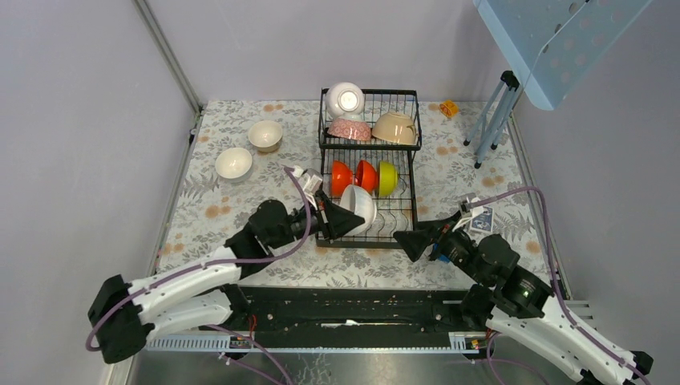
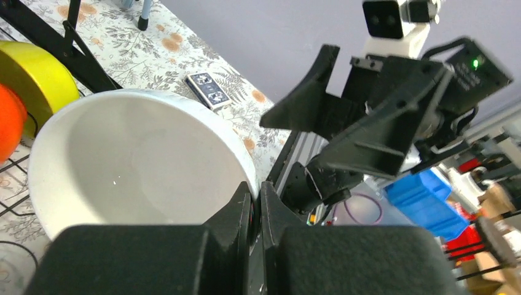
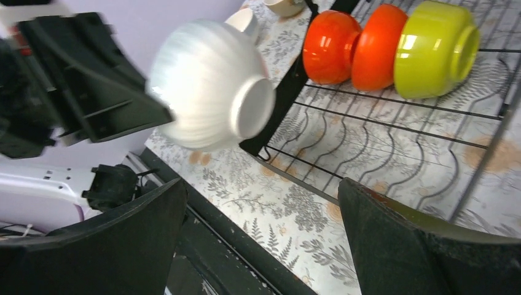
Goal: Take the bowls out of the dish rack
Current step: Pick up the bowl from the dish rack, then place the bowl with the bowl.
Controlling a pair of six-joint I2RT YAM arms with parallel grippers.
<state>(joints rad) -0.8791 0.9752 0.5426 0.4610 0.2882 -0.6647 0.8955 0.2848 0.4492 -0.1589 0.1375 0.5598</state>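
Note:
The black wire dish rack [image 1: 407, 210] stands mid-table. My left gripper [image 1: 343, 220] is shut on the rim of a white bowl [image 1: 361, 204], holding it on its side over the lower tray's front left; the bowl also shows in the left wrist view [image 2: 135, 166] and the right wrist view [image 3: 209, 83]. Two orange-red bowls [image 1: 353, 176] and a yellow-green bowl [image 1: 387, 178] stand on edge in the lower tray. A white bowl [image 1: 346, 99], a pink-patterned bowl [image 1: 350, 129] and a beige bowl [image 1: 394, 128] sit in the upper basket. My right gripper [image 1: 407, 243] is open and empty at the rack's front right corner.
Two cream bowls [image 1: 233, 163] [image 1: 265, 135] sit on the floral mat at the left. A card deck [image 1: 481, 219] lies right of the rack. A small orange block [image 1: 449, 108] and a blue stand's legs [image 1: 491, 120] are at the back right.

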